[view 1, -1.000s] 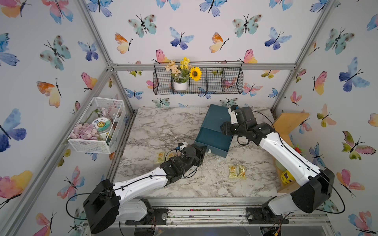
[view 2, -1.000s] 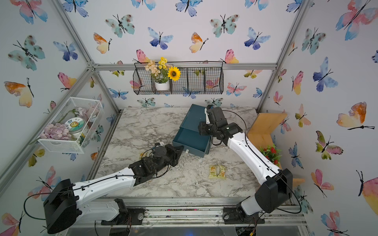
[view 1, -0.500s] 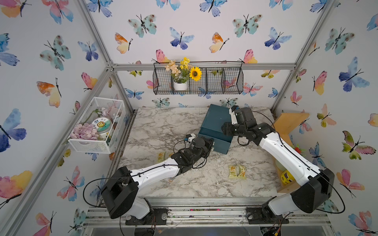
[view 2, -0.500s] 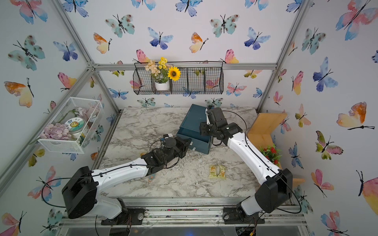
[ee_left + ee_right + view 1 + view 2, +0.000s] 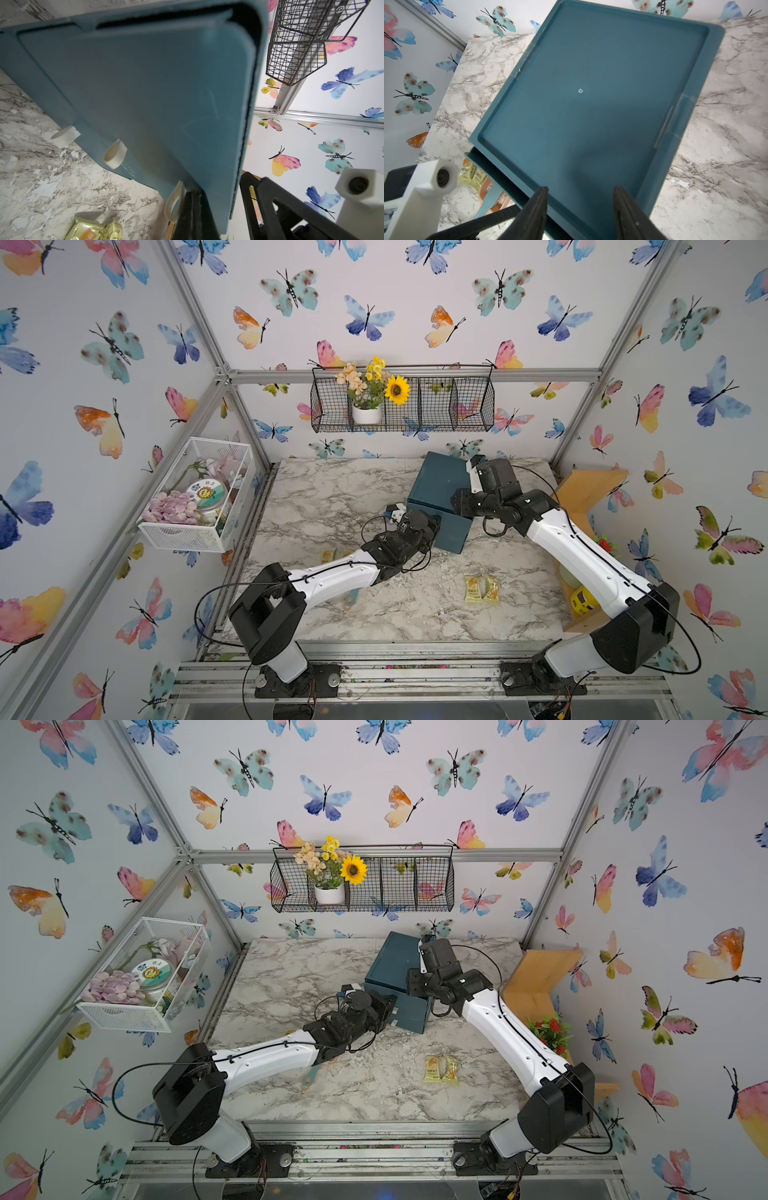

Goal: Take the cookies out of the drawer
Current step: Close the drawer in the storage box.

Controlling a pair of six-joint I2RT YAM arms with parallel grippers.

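The teal drawer unit (image 5: pixel 436 485) (image 5: pixel 392 963) stands at the back middle of the marble table, its drawer front (image 5: pixel 145 93) pushed nearly in, so whatever is inside is hidden. My left gripper (image 5: pixel 434 526) (image 5: pixel 194 193) is shut and empty, its tips pressed against that front. Held over the unit's top (image 5: pixel 591 93), my right gripper (image 5: pixel 458 505) (image 5: pixel 580 193) is open and grips nothing. Two pale yellow cookies packets (image 5: pixel 482 590) (image 5: pixel 441 1070) (image 5: pixel 93 230) lie on the table in front of the unit. Another packet (image 5: pixel 328 556) lies beside my left forearm.
A teal-handled brush with a peach dustpan (image 5: pixel 352 599) (image 5: pixel 490 199) lies partly under my left forearm. A wooden shelf (image 5: pixel 590 489) stands at the right edge with red flowers (image 5: pixel 550 1033). Wire baskets hang on the back wall (image 5: pixel 403 406) and left wall (image 5: pixel 195 497).
The drawer stood pulled out a second ago; my left gripper has moved toward the unit and pushed it in until nearly shut. My right gripper has stayed over the top of the unit.
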